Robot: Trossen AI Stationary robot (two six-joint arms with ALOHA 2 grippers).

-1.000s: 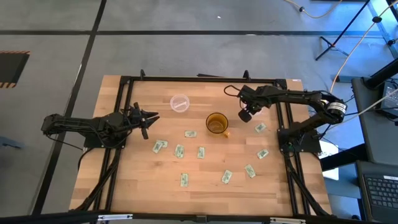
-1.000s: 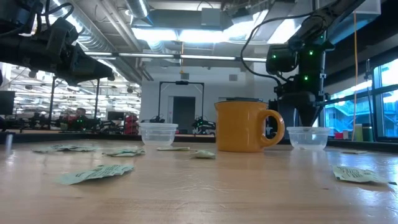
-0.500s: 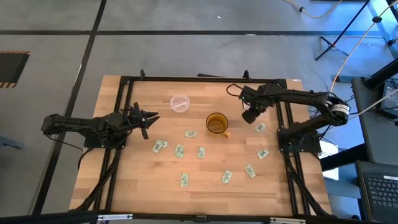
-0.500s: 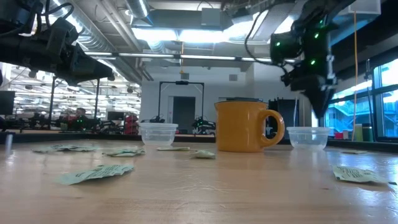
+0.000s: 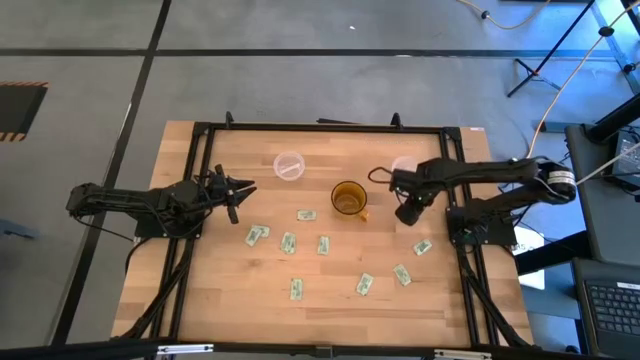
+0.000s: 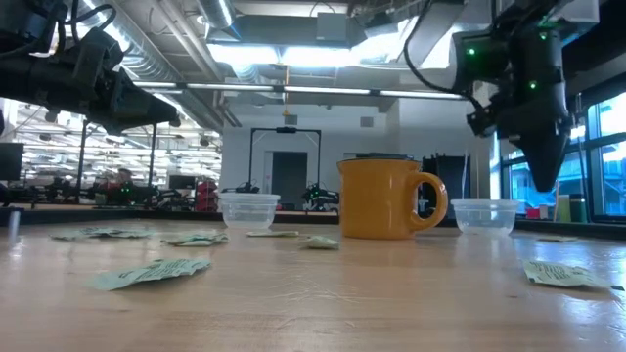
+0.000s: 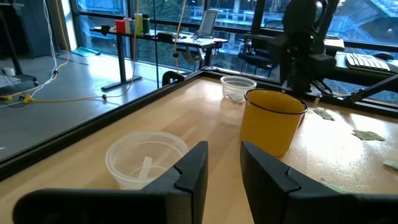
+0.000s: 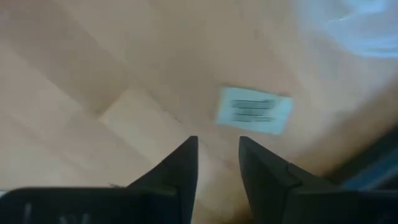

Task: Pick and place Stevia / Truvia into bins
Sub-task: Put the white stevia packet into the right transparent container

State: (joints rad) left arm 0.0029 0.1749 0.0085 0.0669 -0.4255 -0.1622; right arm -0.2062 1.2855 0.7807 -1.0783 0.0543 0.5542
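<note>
Several white-and-green Stevia packets lie flat on the wooden table, mostly toward its near half. One clear cup stands at the far middle-left and holds a packet. The other clear cup stands at the far right. My right gripper hovers over a packet near the right edge, fingers slightly open and empty, pointing down. My left gripper waits above the table's left side, slightly open and empty.
An amber-yellow mug stands between the two clear cups, just left of my right gripper. The black frame rails run along the table's edges. Packets lie scattered across the near half.
My right gripper has gone from above the far-right clear cup toward the table's near edge. It now stands over a packet by the right edge.
</note>
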